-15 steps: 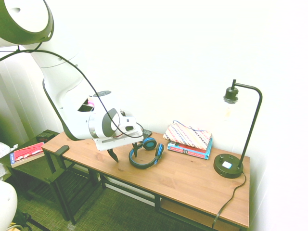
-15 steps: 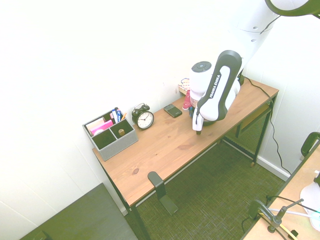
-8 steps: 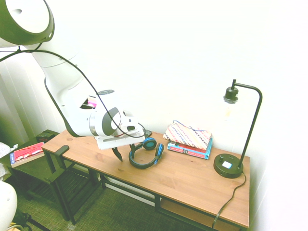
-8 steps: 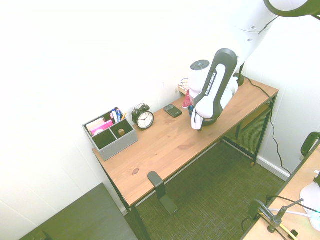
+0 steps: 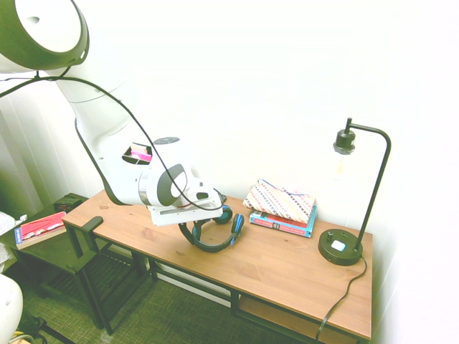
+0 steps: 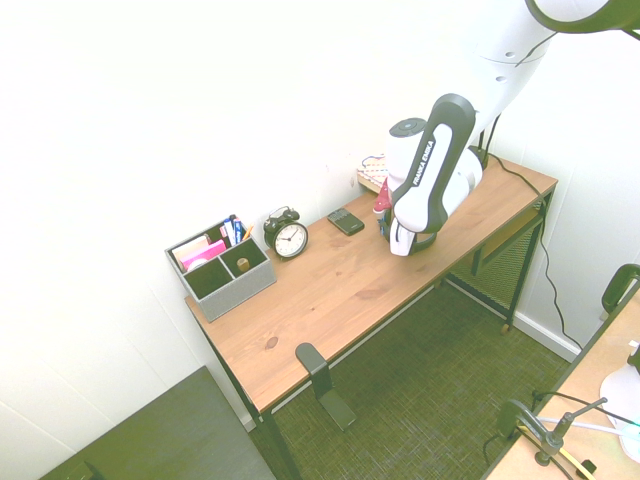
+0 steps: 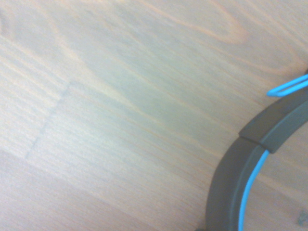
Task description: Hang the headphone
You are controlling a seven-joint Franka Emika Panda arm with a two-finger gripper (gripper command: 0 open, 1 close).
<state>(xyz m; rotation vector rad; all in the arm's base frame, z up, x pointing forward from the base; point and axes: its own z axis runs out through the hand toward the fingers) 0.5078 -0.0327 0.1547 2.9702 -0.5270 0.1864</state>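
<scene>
My white two-finger gripper (image 5: pixel 192 229) is down at the headband side of the over-ear headphones with the thin black headband and round bright-blue and black ear cups (image 5: pixel 214 247), which lie on the brown wooden desk with a dark metal frame (image 5: pixel 280 270). One dark finger shows beside the band; the other is hidden, so I cannot tell whether I am grasping it. My wrist view has part of the black band with its blue inner edge, over wood grain. Near the ear cups, by the wall, a patterned cloth pouch, off-white with red and blue marks (image 5: pixel 280 200), lies on a blue-and-red book (image 5: pixel 281 224). A black metal desk lamp (image 5: pixel 341 247) stands toward the far end. Toward the other end are a black twin-bell alarm clock (image 6: pixel 289 239), a grey fabric organizer (image 6: pixel 238 296) holding pens, and a black angled headphone stand (image 6: pixel 325 384) at the desk's edge.
</scene>
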